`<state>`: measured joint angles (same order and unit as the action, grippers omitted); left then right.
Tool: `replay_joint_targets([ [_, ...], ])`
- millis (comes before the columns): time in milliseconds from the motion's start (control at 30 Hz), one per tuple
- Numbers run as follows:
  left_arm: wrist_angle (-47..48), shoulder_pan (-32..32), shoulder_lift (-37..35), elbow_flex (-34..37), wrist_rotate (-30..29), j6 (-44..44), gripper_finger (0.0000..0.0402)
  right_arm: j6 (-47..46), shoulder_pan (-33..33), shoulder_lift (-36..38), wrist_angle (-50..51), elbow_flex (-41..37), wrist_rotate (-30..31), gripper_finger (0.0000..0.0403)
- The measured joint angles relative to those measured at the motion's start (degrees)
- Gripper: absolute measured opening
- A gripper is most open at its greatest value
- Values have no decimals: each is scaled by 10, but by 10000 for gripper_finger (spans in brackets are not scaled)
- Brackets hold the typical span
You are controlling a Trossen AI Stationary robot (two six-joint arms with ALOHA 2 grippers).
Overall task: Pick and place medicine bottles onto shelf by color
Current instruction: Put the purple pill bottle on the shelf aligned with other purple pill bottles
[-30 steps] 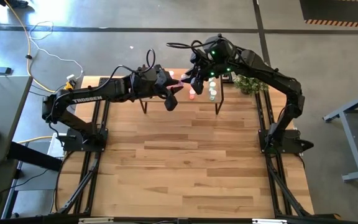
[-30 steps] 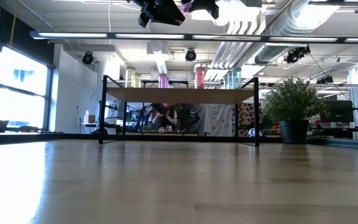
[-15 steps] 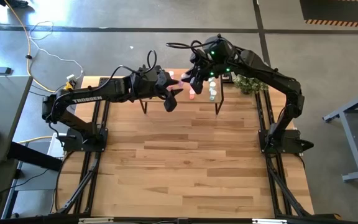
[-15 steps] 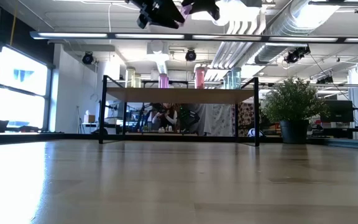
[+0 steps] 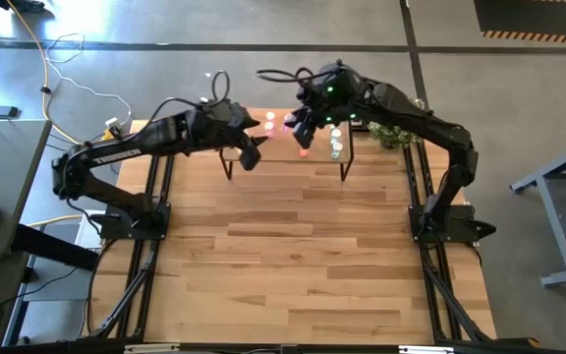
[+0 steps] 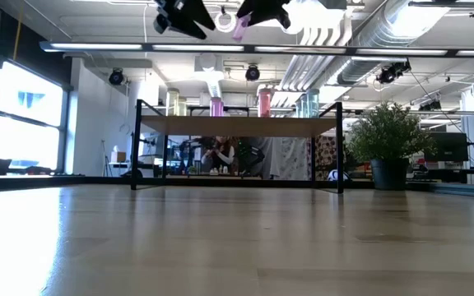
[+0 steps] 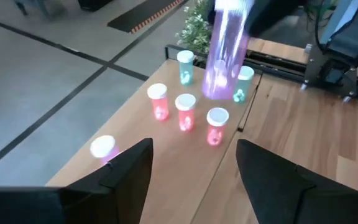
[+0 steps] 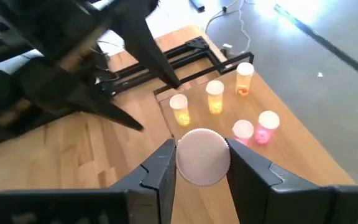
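Note:
A pink bottle with a white cap hangs high above the shelf, and my right gripper is shut on it. My left gripper is open and holds nothing; it hovers above the shelf's left end, just left of the bottle. On the light-wood shelf stand two green bottles, three red ones and a pink one. The right wrist view also shows three yellow bottles and two pink ones standing there. My right gripper pinches the pink bottle between its two fingers at the cap end, one finger on either side. The fingers slant down from the table's right side. The bottle's body hangs tilted below the fingers, lifted clear of the shelf.
A potted plant stands at the table's far right corner, beside the shelf. The shelf's thin dark legs stand on the plank tabletop, which stretches bare toward the near edge. Cables lie on the floor beyond the far left corner.
My left gripper has opened, let go of the pink bottle and drawn back toward the table's left edge. The bottle has stayed in my right gripper, high above the shelf.

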<state>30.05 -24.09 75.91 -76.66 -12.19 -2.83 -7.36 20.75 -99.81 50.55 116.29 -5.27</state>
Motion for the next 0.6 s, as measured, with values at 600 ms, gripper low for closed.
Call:
replay_joint_targets([
  [600, 66, -7, -104, 0, 0, -16, 216, 35, -31, -121, -35, 0, 48, 109],
])
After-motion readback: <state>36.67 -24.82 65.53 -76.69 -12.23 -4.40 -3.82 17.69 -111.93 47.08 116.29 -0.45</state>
